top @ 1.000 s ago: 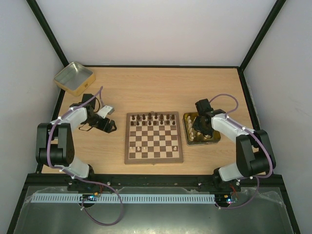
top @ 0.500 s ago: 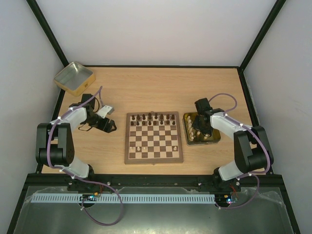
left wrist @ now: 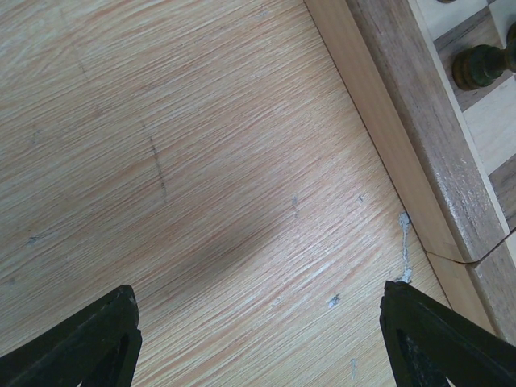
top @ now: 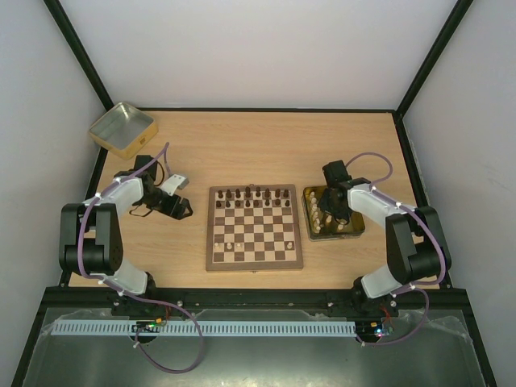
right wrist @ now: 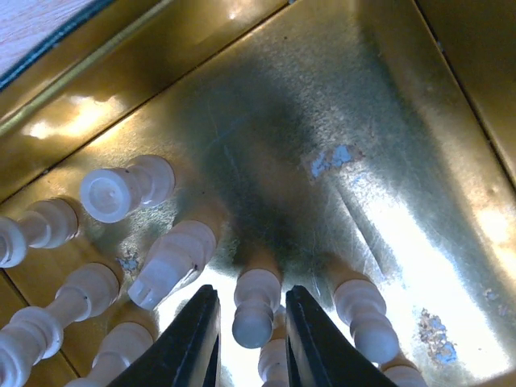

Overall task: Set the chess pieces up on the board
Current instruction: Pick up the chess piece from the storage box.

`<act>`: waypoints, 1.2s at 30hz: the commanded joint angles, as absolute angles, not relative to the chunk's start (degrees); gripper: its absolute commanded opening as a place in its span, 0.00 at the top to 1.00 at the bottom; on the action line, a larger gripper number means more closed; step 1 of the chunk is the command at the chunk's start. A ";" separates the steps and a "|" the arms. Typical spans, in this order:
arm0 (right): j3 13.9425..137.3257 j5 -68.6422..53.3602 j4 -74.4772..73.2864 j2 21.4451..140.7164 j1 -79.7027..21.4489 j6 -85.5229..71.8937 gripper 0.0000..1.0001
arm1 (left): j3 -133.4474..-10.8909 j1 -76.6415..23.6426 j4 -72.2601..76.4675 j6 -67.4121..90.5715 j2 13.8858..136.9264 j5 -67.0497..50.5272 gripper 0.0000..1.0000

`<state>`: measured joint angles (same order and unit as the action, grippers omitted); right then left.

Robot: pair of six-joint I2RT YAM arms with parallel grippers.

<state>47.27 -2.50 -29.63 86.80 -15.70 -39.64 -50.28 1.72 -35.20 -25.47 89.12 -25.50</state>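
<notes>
The board (top: pixel 214 242) lies mid-table, with dark chessmen along its far rows and a few cream-white chess pieces (top: pixel 234 244) near its front. Several more white pieces lie in a gold tin (top: pixel 359 230) right of the board. My right gripper (top: pixel 329 205) is down in that tin. In the right wrist view its jaws (right wrist: pixel 250 322) straddle one white pawn (right wrist: pixel 256 302), with a narrow gap on each side. My left gripper (top: pixel 187 210) rests open and empty on the table, left of the board. The board's edge (left wrist: pixel 419 137) also shows in the left wrist view.
A second gold tin (top: pixel 122 129) sits at the far left corner. White pieces (right wrist: pixel 129 189) crowd close on both sides of my right fingers (right wrist: pixel 193 339). A dark chessman (left wrist: pixel 480 66) stands near the board's left edge.
My right gripper has shifted slightly inside the tin. The left arm has not moved.
</notes>
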 commanded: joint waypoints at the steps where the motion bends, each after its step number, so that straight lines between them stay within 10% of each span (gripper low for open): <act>1: 48.62 -0.96 -29.31 87.53 -15.27 -39.38 0.80 | -49.84 2.10 -36.35 -26.28 88.90 -26.41 0.19; 14: 47.76 -0.33 -29.66 87.31 -15.18 -39.02 0.98 | -49.90 2.11 -36.38 -26.37 88.62 -26.54 0.19; 36: 60.36 11.92 -49.49 73.17 -30.09 -43.15 0.98 | -49.66 2.55 -36.47 -26.59 88.61 -26.22 0.19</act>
<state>54.41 6.61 -40.88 76.60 -23.16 -40.23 -50.28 2.28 -35.48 -26.17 89.14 -25.67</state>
